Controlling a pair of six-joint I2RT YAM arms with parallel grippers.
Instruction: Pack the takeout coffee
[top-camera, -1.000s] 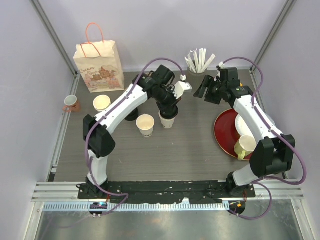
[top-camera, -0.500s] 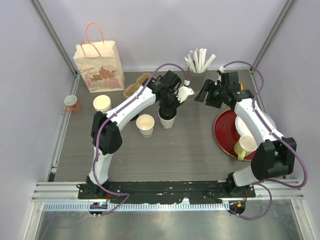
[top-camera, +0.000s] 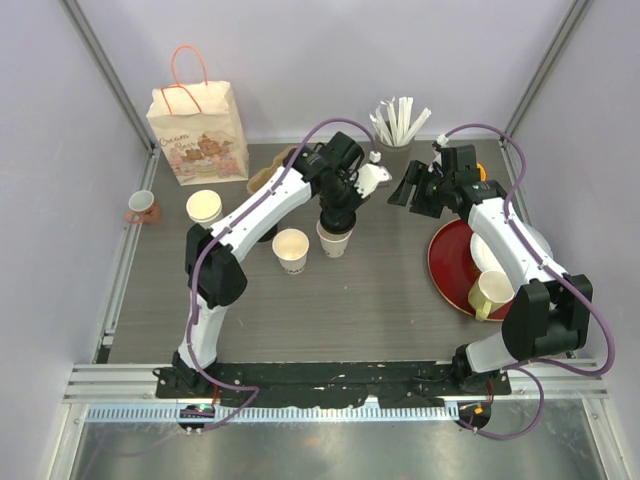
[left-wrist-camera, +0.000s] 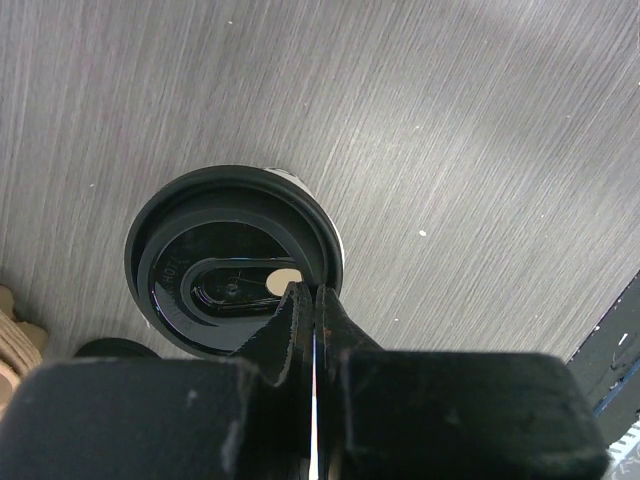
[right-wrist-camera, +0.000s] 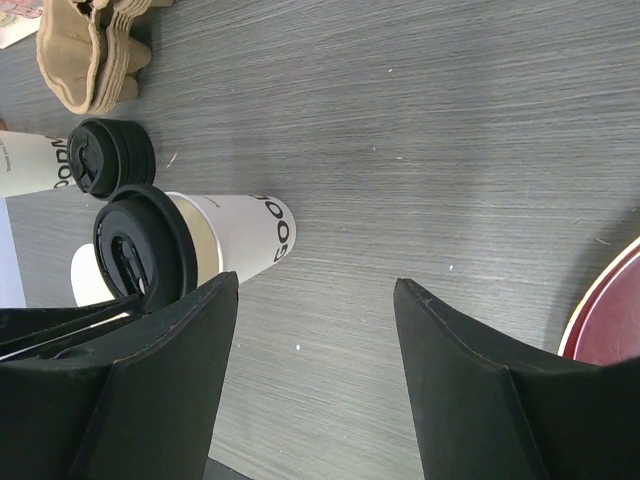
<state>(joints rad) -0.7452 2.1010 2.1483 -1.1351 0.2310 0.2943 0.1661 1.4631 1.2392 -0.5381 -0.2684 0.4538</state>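
Note:
The takeout coffee (top-camera: 334, 241) is a cream paper cup with black lettering, standing mid-table. A round black lid (left-wrist-camera: 200, 250) sits on it. In the right wrist view the lid (right-wrist-camera: 140, 250) looks slightly tilted, with a strip of cream rim showing beside it. My left gripper (top-camera: 338, 214) hangs right over the cup, shut, its fingertips (left-wrist-camera: 298, 300) touching the lid's rim beside the sip hole. I cannot tell whether the rim is pinched between them. My right gripper (top-camera: 410, 186) is open and holds nothing, off to the cup's right, facing it (right-wrist-camera: 240, 232).
An open cream cup (top-camera: 291, 248) stands left of the coffee, a cup stack (top-camera: 204, 207) further left. Spare black lids (right-wrist-camera: 110, 157) and brown cardboard sleeves (right-wrist-camera: 90, 50) lie behind. A paper bag (top-camera: 198, 130), pink mug (top-camera: 141, 207), stirrer holder (top-camera: 398, 122) and red plate (top-camera: 447, 268) ring the table.
The left arm's elbow has swung right and its wrist turned a little, with the gripper staying over the lidded cup. The right gripper has eased slightly lower.

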